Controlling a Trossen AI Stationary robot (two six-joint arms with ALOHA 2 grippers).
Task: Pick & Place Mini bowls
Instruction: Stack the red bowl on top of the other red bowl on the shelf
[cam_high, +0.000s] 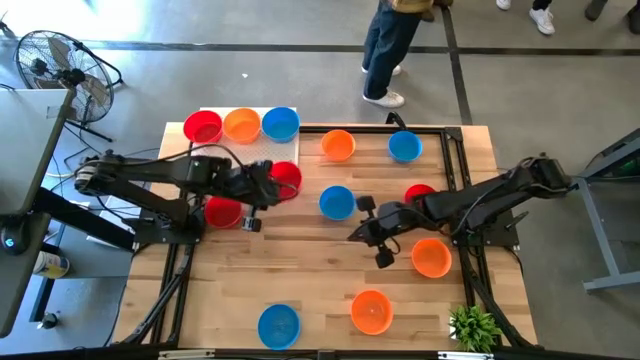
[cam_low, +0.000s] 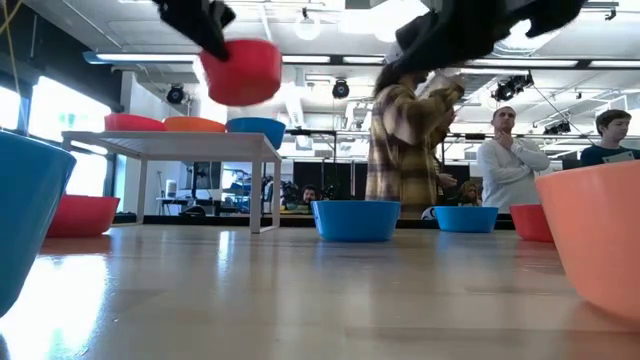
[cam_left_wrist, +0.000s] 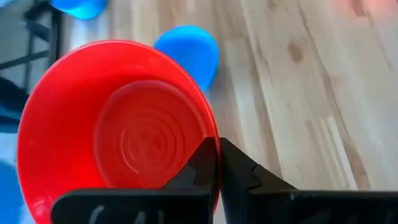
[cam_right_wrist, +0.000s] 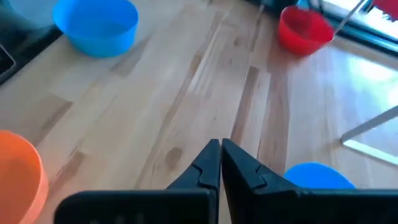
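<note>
My left gripper (cam_high: 268, 187) is shut on a red mini bowl (cam_high: 286, 177), which shows raised above the table in the low view (cam_low: 240, 70). A second red bowl (cam_high: 222, 212) sits on the wood under the left arm. Red (cam_high: 203, 127), orange (cam_high: 242, 124) and blue (cam_high: 280, 124) bowls stand on the raised white board (cam_high: 230, 146). My right gripper (cam_right_wrist: 221, 148) is shut with nothing between its fingers, over bare wood near a blue bowl (cam_high: 336, 202); in the high view it is near mid-table (cam_high: 358, 230). My left gripper pinches the red bowl's rim (cam_left_wrist: 210, 127), one finger inside the bowl and one outside its wall. The fingers (cam_left_wrist: 205, 165) come slanting down from the table's left. The bowl is lifted clear of the table, mouth up and a little tilted.
More bowls lie scattered on the wooden table: orange (cam_high: 338, 145), blue (cam_high: 404, 146), red (cam_high: 418, 191) beside the right arm, orange (cam_high: 431, 257), orange (cam_high: 371, 311), blue (cam_high: 279, 326). A small green plant (cam_high: 475, 328) stands at the near right corner. People stand beyond the far edge.
</note>
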